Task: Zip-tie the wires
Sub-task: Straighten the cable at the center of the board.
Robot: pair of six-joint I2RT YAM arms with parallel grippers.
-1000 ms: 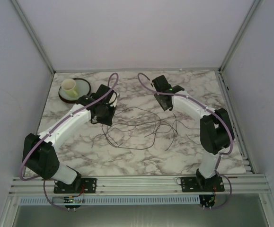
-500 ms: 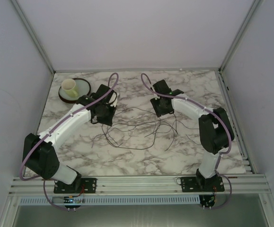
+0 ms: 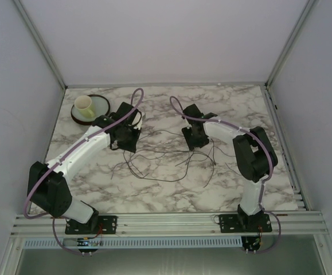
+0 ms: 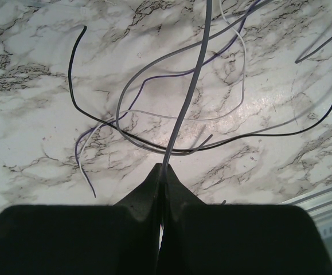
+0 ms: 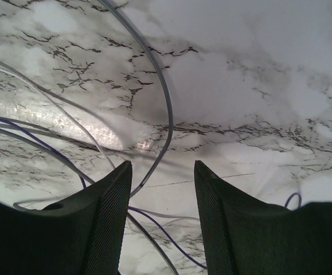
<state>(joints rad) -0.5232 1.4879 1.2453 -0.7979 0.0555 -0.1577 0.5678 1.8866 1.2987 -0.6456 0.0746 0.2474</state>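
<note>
The wires (image 3: 166, 153) lie in loose dark loops and curls on the marble table, between the two arms. My left gripper (image 3: 128, 143) sits at their left edge. In the left wrist view it (image 4: 163, 167) is shut on one thin pale grey strand (image 4: 184, 112), which runs up and away over the other wires (image 4: 120, 123). My right gripper (image 3: 195, 140) is at the upper right part of the bunch. In the right wrist view it (image 5: 163, 166) is open and low over the table. A grey wire (image 5: 167, 109) and purple strands pass between its fingers.
A round brown-rimmed dish (image 3: 97, 112) holding a pale cup (image 3: 84, 104) stands at the back left, close to the left arm. A metal rail (image 3: 166, 220) runs along the near edge. Frame posts rise at the back corners.
My right gripper has moved left and down from the back of the table onto the wires. My left arm has stayed put.
</note>
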